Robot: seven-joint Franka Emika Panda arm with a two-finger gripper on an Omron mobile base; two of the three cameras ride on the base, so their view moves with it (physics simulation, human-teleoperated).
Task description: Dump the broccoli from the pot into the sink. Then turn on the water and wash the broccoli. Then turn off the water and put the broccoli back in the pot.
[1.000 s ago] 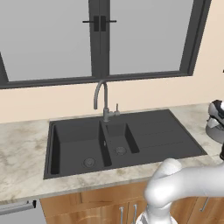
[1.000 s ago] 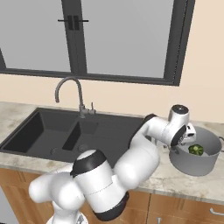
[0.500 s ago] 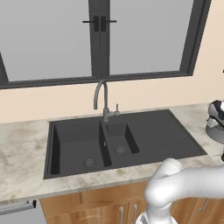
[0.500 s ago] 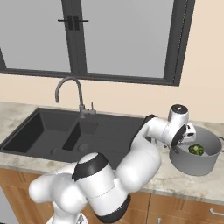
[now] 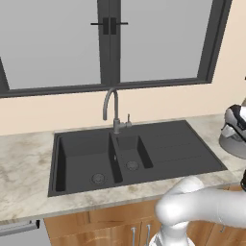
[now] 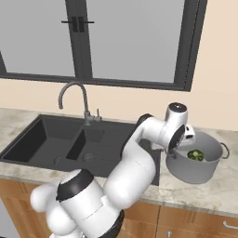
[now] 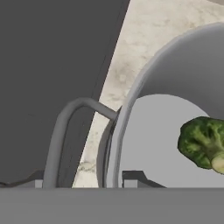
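My worry is the grip: the gripper (image 7: 83, 180) straddles the pot (image 6: 194, 160) wall by its loop handle (image 7: 65, 127), fingertips either side of the rim, and I cannot tell whether it has clamped yet; a thin bite could let the pot twist when tipped. The broccoli (image 7: 202, 142) sits inside at three o'clock in the hand view. The arm reaches right, wrist bent down over the pot's sink-side rim, the sink (image 6: 46, 139) just beside it.

A kitchen: sink (image 5: 168, 149) with faucet (image 5: 111, 108), marble counter (image 5: 24, 163), wood cabinets (image 5: 110, 226).
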